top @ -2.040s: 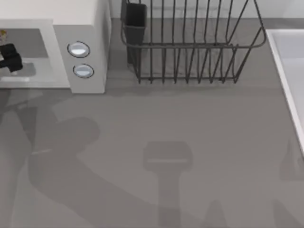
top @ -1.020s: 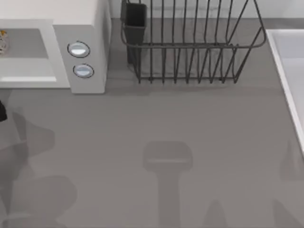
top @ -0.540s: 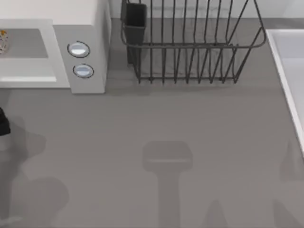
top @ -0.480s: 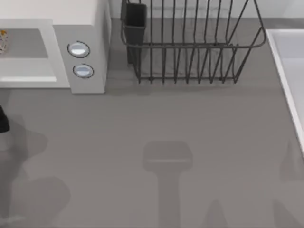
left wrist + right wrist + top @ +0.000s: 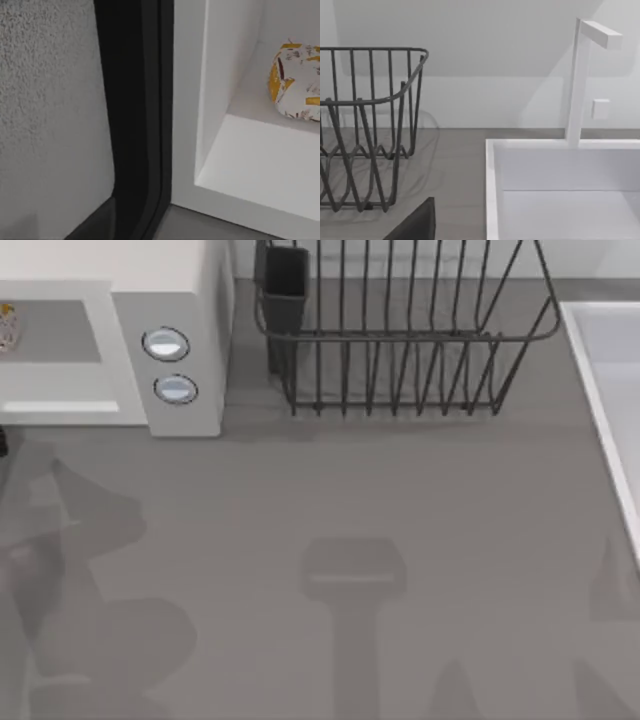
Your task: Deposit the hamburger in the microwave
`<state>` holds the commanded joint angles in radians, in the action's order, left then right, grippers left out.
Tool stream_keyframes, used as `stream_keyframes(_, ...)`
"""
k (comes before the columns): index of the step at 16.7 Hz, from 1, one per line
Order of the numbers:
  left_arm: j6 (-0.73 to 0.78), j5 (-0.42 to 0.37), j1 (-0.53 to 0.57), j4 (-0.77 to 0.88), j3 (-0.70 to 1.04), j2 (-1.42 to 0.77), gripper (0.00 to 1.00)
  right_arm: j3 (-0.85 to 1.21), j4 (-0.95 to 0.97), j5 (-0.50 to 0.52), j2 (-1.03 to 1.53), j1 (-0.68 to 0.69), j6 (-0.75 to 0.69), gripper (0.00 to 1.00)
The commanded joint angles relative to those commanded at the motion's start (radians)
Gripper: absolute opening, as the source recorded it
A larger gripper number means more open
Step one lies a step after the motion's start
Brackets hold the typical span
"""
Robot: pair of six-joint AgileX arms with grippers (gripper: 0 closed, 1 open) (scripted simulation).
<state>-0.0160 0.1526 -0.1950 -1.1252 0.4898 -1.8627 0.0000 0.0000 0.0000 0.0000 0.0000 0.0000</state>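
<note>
You can see little of your robot: a black sliver of the left arm (image 5: 2, 443) at the top view's left edge, and a matte, dark grey, angular piece of the right arm (image 5: 417, 223) in the right wrist view.

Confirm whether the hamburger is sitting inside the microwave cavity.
Yes: the left wrist view shows the hamburger resting on the floor of the microwave cavity, free of any gripper.
</note>
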Motion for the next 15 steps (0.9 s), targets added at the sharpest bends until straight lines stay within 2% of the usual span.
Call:
stream_keyframes(10,-0.005,-0.004,0.015,0.419,-0.033,0.147,1.0,0.0,0.0,0.0,0.0,0.0,0.0,1.0)
stream_keyframes(15,0.002,-0.02,-0.008,0.533,-0.037,0.272,1.0,0.0,0.0,0.0,0.0,0.0,0.0,1.0)
